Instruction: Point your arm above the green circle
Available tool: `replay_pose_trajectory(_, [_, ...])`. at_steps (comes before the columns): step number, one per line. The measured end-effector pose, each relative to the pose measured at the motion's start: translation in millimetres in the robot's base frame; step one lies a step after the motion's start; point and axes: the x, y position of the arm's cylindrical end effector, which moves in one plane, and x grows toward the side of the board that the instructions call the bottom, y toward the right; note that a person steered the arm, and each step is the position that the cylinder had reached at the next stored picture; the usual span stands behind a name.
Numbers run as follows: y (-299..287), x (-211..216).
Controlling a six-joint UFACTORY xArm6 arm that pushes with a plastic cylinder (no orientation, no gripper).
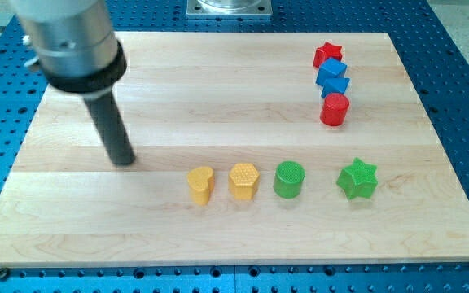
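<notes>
The green circle (288, 179) is a short green cylinder standing on the wooden board in the lower middle of the view. My tip (124, 161) rests on the board far to the view's left of it, slightly higher in the view. Between them lie a yellow heart (201, 185) and a yellow hexagon (243, 181). A green star (357, 180) sits to the circle's right.
At the view's upper right, a red star (327, 54), two blue blocks (333, 78) and a red cylinder (334, 109) form a close column. The wooden board (218, 89) lies on a blue perforated table. The arm's grey body fills the top left.
</notes>
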Motion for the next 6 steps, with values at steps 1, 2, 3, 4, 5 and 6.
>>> replay_pose_trajectory(1, [35.1, -59.6])
replay_pose_trajectory(2, [91.8, -57.5])
replay_pose_trajectory(3, [159.5, -49.5])
replay_pose_trajectory(4, [214.5, -9.0])
replay_pose_trajectory(5, [214.6, 12.4])
replay_pose_trajectory(6, [212.1, 13.1])
